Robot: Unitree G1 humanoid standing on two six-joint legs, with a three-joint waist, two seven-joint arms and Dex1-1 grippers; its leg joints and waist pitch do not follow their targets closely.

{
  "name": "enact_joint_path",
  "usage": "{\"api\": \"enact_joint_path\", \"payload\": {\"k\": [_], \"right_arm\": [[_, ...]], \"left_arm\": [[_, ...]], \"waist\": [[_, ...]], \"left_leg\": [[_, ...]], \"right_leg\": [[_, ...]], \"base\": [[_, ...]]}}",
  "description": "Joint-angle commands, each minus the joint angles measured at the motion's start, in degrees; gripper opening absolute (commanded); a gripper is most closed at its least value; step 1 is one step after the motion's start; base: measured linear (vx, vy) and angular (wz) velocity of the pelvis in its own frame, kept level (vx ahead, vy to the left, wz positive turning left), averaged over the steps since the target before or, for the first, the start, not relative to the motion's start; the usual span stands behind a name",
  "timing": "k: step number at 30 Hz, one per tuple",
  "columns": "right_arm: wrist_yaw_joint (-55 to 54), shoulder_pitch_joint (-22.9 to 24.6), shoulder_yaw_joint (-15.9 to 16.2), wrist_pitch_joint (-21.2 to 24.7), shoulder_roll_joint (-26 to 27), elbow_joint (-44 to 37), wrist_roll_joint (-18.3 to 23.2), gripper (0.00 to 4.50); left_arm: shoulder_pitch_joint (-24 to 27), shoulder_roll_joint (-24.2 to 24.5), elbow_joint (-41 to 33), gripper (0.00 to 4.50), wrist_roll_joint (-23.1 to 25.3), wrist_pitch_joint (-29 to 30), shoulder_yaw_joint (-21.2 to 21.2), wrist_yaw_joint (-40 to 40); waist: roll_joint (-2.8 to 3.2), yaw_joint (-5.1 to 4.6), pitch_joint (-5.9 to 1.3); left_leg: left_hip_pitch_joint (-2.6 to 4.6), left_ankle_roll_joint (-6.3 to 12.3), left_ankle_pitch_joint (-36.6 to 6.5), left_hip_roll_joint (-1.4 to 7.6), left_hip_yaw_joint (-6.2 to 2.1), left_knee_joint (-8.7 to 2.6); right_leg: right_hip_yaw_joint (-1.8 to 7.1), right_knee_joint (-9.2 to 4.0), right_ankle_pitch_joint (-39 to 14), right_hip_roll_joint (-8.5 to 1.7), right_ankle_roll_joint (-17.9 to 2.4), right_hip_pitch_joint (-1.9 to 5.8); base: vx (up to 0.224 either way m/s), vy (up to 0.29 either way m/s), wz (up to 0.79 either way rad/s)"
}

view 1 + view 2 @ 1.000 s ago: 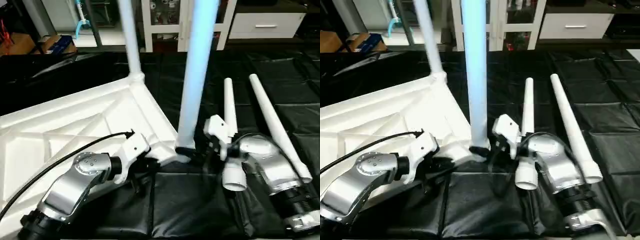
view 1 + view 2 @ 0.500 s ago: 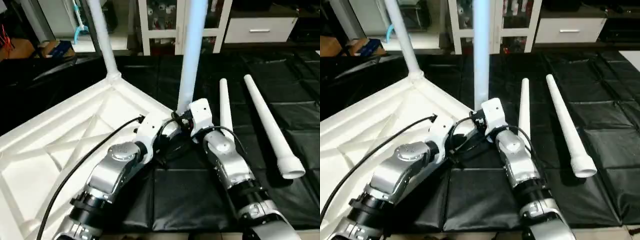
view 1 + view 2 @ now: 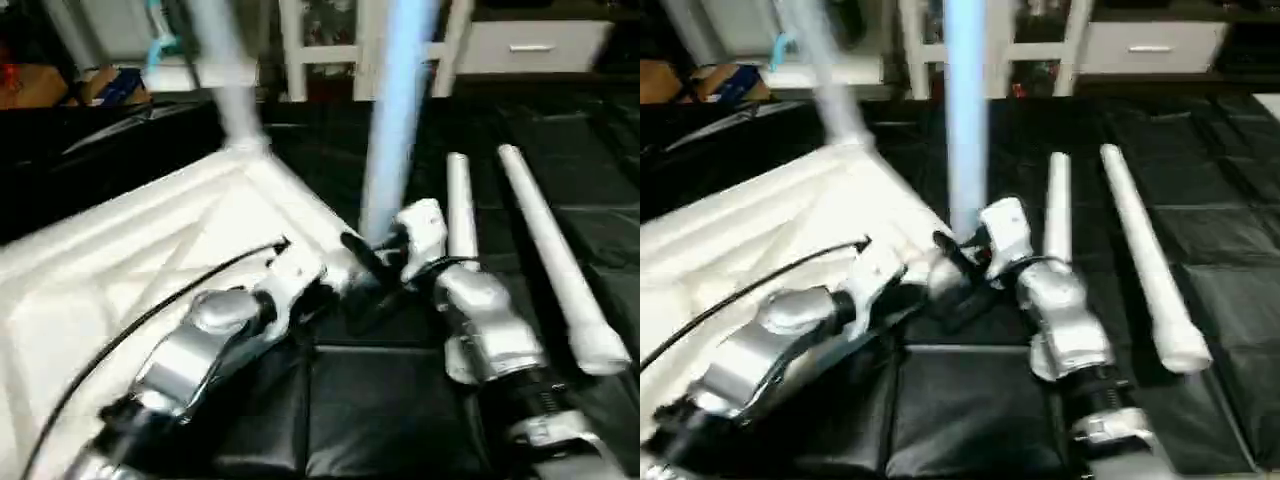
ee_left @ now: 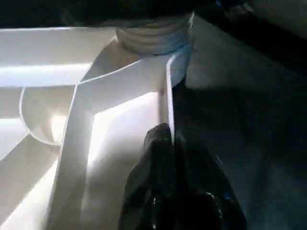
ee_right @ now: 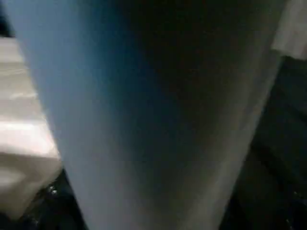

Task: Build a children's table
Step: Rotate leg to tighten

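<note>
The white tabletop [image 3: 150,240] lies underside up on the black mat. Two white legs stand upright in its corner sockets, one at the near corner [image 3: 395,130] and one at the far corner [image 3: 225,90]. Two more legs [image 3: 460,205] [image 3: 555,265] lie loose on the mat to the right. My left gripper [image 4: 175,143] is shut on the tabletop's thin edge wall, just short of the near corner socket [image 4: 153,38]. My right gripper [image 3: 375,255] sits at the foot of the near upright leg [image 5: 144,115], which stands very close in the right wrist view.
Black padded mat [image 3: 390,400] covers the floor in front and to the right. White cabinets [image 3: 530,45] and shelving stand at the back. A black cable [image 3: 150,320] runs along my left forearm.
The whole picture has shifted and blurred, so the camera moved. Both grippers stay at the tabletop's near corner, the right one still by the upright leg's foot.
</note>
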Motion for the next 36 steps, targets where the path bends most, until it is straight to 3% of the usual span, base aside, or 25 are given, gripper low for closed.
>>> {"api": "enact_joint_path", "payload": {"k": [1, 4, 7, 11, 13, 16, 21, 22, 36], "right_arm": [[6.59, 0.37, 1.3, 1.96, -2.95, -2.58, 0.62, 3.97], [18.12, 2.08, 3.52, 2.07, -11.39, -5.64, 0.75, 3.97], [22.18, 2.78, 3.93, 2.64, -14.36, -6.68, 1.31, 3.97], [26.23, 3.31, 4.23, 2.95, -16.94, -6.95, 2.14, 3.97], [26.76, 3.37, 4.37, 2.65, -17.17, -6.68, 2.18, 3.97], [25.43, 3.47, 4.75, 1.22, -15.91, -5.91, 1.58, 3.97], [22.92, 3.44, 4.79, 0.15, -13.74, -4.54, 0.81, 3.97], [22.51, 3.53, 4.94, 0.0, -13.42, -4.37, 0.6, 3.73], [20.41, 4.3, 4.83, -1.99, -12.59, -2.3, -1.37, 2.8]], "left_arm": [[3.11, 2.16, 0.56, 0.0, -0.77, 2.5, -5.87, -6.64], [4.38, 6.14, -2.67, 0.0, -1.99, 2.36, -5.53, -9.52], [4.83, 7.2, -3.22, 0.0, -2.42, 2.22, -4.74, -10.02], [5.58, 8.2, -3.58, 0.0, -2.64, 2.02, -3.61, -10.92], [5.78, 8.43, -3.6, 0.0, -2.62, 1.95, -3.4, -11.08], [5.78, 8.42, -3.81, 0.0, -3.02, 2.1, -3.87, -10.79], [5.75, 7.71, -4.21, 0.0, -3.29, 2.34, -4.42, -10.84], [5.76, 7.58, -4.3, 0.0, -3.33, 2.38, -4.52, -10.9], [5.76, 7.22, -3.87, 0.0, -3.4, 2.52, -4.1, -10.39]], "waist": [[-0.15, 0.05, -3.14], [-0.22, 0.46, -3.46], [-0.45, 0.73, -3.39], [-0.63, 0.93, -2.88], [-0.7, 1.04, -2.43], [-0.58, 0.92, -2.37], [-0.63, 0.59, -2.63], [-0.6, 0.56, -2.67], [-0.5, -0.13, -2.71]], "left_leg": [[0.82, 8.2, -2.25, 4.43, -2.05, -3.61], [1.15, 11.04, 3.0, 4.42, -1.91, -2.82], [0.92, 12.52, 3.63, 4.53, -1.95, -2.67], [1.08, 10.41, -3.03, 4.8, -1.89, -3.2], [1.16, 7.84, -7.5, 4.85, -1.92, -3.64], [1.53, 4.71, -11.74, 4.84, -2.02, -4.01], [1.14, 4.49, -10.18, 4.57, -2.1, -3.91], [1.16, 4.57, -9.96, 4.6, -2.11, -3.89], [1.06, 5.02, -10.84, 4.6, -2.15, -3.86]], "right_leg": [[1.66, -1.52, 2.11, -3.97, -16.14, 2.21], [1.64, -0.71, 8.96, -3.9, -17.18, 2.28], [1.6, -0.75, 8.06, -4.15, -17.56, 2.46], [1.7, -1.77, -2.55, -4.36, -17.31, 2.43], [1.93, -2.42, -9.19, -4.39, -16.53, 2.2], [2.1, -2.83, -13.98, -4.27, -15.21, 1.93], [2.11, -2.6, -11.55, -4.26, -15.18, 2.13], [2.1, -2.58, -11.23, -4.28, -15.24, 2.15], [2.04, -2.61, -11.55, -4.29, -15.6, 2.22]], "base": [[0.065, -0.012, 0.02], [0.058, 0.006, 0.02], [0.0, 0.0, 0.0], [0.0, 0.0, 0.0], [0.0, 0.0, 0.0], [0.0, 0.0, 0.0], [0.0, 0.0, 0.0], [0.0, 0.0, 0.0], [0.0, 0.0, 0.0]]}}
